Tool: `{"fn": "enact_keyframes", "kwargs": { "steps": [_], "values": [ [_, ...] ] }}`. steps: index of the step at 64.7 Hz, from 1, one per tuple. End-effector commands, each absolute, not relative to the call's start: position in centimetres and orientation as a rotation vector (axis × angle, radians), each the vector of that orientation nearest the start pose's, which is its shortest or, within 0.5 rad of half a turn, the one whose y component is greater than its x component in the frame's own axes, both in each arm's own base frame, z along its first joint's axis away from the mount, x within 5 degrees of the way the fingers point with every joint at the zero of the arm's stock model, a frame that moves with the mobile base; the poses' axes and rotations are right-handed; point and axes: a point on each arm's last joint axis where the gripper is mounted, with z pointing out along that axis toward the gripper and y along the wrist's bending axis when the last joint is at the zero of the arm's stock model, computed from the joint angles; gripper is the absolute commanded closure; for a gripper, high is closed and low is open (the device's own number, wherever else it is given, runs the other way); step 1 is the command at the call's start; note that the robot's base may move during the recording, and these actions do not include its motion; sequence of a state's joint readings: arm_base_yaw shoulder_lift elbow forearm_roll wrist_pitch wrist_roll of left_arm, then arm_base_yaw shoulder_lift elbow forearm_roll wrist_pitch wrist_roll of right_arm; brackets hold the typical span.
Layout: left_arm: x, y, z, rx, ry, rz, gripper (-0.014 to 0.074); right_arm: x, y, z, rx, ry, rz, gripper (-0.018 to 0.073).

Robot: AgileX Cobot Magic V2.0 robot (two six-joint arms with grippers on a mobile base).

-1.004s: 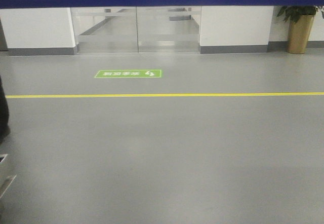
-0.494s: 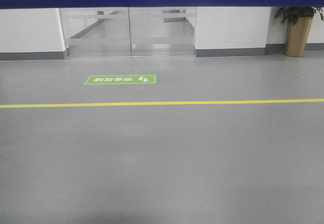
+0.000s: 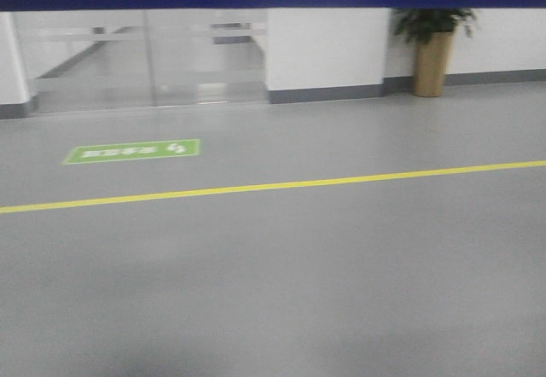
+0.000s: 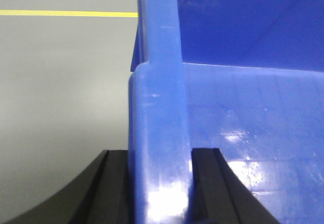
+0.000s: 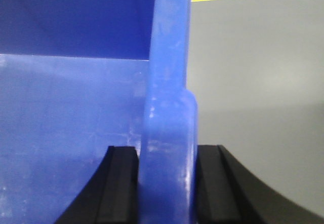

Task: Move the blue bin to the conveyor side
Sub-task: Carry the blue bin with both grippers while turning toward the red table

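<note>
Left wrist-mounted cam: left gripper (image 4: 159, 186) is clamped on a wall of the one big glossy blue plastic bin (image 4: 243, 117), jaws tight on both faces, and the right gripper (image 5: 167, 183) pinches another wall the same way. Bin's on the near side of the single yellow floor line (image 3: 273, 186), with one green floor sign (image 3: 132, 151) and one potted plant (image 3: 432, 53) past that line.

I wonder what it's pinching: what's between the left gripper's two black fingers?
The blue bin, its thick rim clamped by the left gripper; the left wrist view shows it.
</note>
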State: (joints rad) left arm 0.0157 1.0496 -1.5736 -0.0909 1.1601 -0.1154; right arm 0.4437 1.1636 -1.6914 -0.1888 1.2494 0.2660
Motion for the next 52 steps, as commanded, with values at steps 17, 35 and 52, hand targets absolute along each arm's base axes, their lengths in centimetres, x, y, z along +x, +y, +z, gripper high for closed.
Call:
{"fn": "enact_keyframes", "kwargs": {
  "steps": [17,35,52],
  "values": [
    [15.79,-0.44,51.78,-0.113,1.979,-0.157,0.0619,17.32,5.87,52.28,-0.156,2.054,0.124,0.0648],
    [15.79,-0.44,51.78,-0.113,1.979,-0.157,0.0619,17.32,5.87,52.28,-0.156,2.054,0.124,0.0648],
    [15.79,-0.42,51.78,-0.113,1.979,-0.155,0.0619,17.32,5.87,52.28,-0.156,2.054,0.124,0.0648]
  ]
}}
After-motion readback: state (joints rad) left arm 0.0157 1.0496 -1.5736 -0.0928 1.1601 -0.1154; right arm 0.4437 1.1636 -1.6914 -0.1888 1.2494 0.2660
